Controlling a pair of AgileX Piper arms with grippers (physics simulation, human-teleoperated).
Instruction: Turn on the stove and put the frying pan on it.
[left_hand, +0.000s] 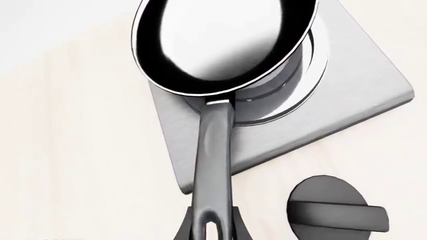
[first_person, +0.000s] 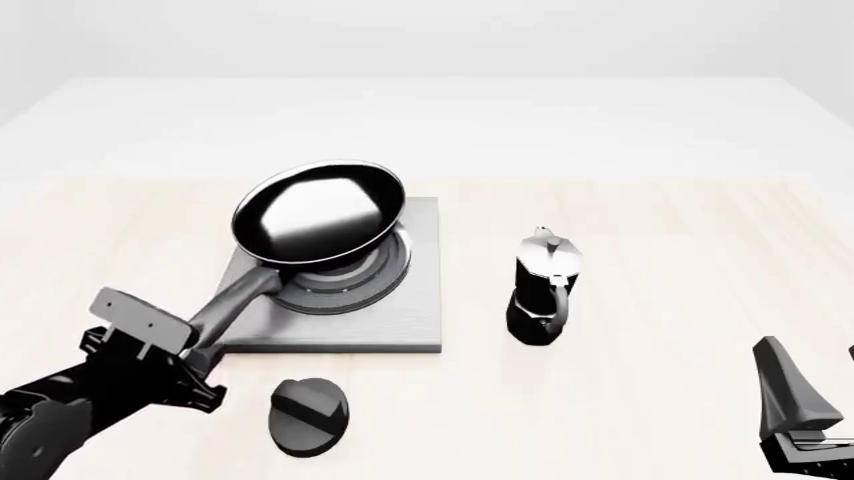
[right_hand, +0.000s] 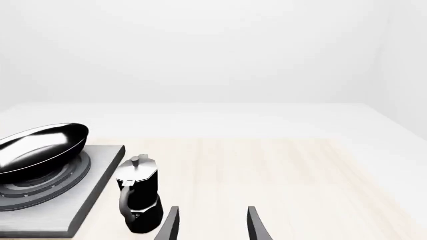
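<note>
The frying pan (first_person: 320, 212) sits tilted over the burner rings of the stove (first_person: 420, 320), its far rim raised and its underside not flat on the rings; from the right wrist view the pan (right_hand: 40, 147) clearly leans, with a gap showing beneath one side. The left gripper (left_hand: 212, 227) is clamped on the end of the pan's long handle, its 2 fingers pressed against either side of it. In the front view the same gripper (first_person: 187, 345) comes in low from the near left edge of the slab.

The knob (first_person: 307, 415) lies on the table just in front of the stove, apart from it and untouched at this moment (whether it has been turned I cannot tell).

The right gripper (right_hand: 212, 225) hangs well to the right with its jaws spread and nothing between them. A moka pot (first_person: 545, 290) stands upright between it and the stove.

The pan looks rigid and glossy, so likely slippery, and a hold so far out on the handle gives the bowl plenty of leverage to twist or droop. I judge a firm squeeze and a slow, level lowering are wanted to seat it centred on the rings.
</note>
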